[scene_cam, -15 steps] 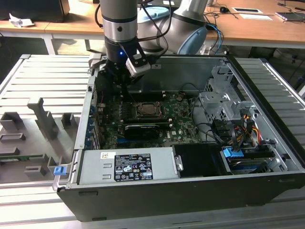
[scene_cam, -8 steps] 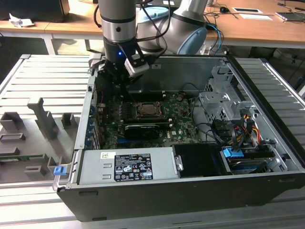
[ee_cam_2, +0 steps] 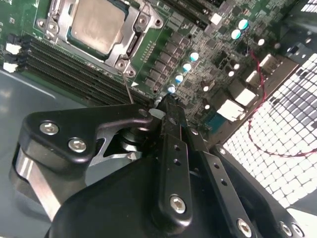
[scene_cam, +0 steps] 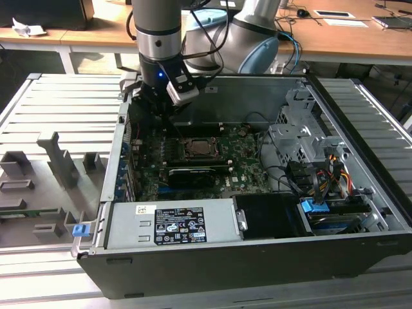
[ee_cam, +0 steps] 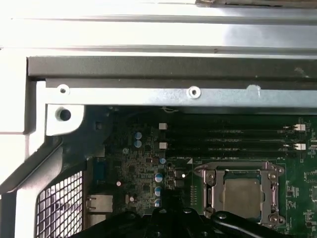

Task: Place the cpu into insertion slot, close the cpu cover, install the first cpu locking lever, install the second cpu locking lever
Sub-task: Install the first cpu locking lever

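The cpu (ee_cam_2: 96,25) lies flat in the insertion slot (scene_cam: 183,156) on the green motherboard, its silvery-tan top showing in both wrist views (ee_cam: 242,196). The cpu cover (ee_cam_2: 134,27) is down around it as a metal frame (ee_cam: 210,191). A thin wire lever (ee_cam_2: 128,91) stands up beside the socket. My gripper (ee_cam_2: 167,103) hangs above the board, a little off the socket toward the rear mesh corner, its black fingers together and holding nothing. In the exterior view the gripper (scene_cam: 162,109) is over the case's far-left corner.
Black memory slots (ee_cam_2: 74,79) run along one side of the socket. The perforated rear panel (ee_cam_2: 277,144) and chassis wall (ee_cam: 148,74) stand close by. The power supply (scene_cam: 170,225), drive cage (scene_cam: 302,138) and cables (scene_cam: 315,180) fill the case's near and right parts.
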`<action>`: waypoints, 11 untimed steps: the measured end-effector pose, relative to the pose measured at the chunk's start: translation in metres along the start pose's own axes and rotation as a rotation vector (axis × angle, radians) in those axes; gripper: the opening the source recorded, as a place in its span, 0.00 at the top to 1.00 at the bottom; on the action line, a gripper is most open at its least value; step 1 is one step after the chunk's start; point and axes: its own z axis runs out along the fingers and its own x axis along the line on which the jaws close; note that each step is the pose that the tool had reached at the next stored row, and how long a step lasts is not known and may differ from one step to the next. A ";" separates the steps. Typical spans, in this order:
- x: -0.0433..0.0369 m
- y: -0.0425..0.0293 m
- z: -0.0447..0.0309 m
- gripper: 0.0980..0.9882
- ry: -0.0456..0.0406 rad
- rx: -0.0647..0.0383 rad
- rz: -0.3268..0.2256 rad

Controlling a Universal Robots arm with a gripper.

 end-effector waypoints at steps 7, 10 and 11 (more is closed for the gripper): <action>0.0000 0.0121 0.0047 0.99 0.0000 0.000 0.000; -0.0002 0.0128 0.0057 0.99 0.0000 0.000 0.000; -0.0006 0.0128 0.0058 0.99 -0.0001 0.000 0.000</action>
